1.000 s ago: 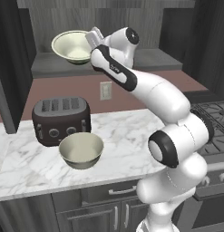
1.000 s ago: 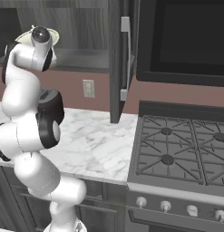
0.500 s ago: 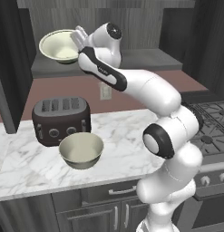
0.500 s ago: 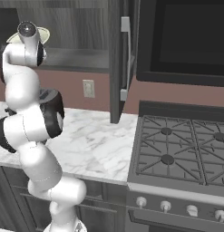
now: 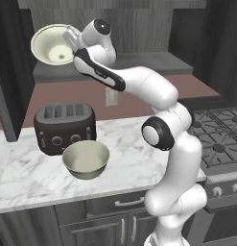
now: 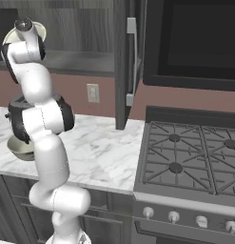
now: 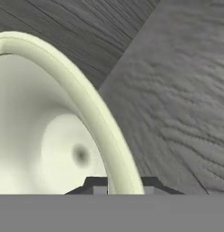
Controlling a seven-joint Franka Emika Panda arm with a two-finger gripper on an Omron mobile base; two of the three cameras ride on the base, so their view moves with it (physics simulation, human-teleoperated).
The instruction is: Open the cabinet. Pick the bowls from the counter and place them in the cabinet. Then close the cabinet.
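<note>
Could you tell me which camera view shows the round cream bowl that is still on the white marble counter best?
The left base view: the round cream bowl sits fully visible before the dark toaster. In the right base view the arm hides most of it.

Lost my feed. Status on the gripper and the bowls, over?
Gripper shut on one bowl, tilted, up inside open cabinet. Other bowl on counter, beside toaster. Nothing blocking the shelf.

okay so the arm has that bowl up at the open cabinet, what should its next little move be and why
Probably lower the held bowl toward the cabinet shelf and level it before letting go. The end effector grips its rim, and the bowl hangs tilted above the shelf's left end, not resting on it. The other bowl is on the counter by the toaster.
</note>
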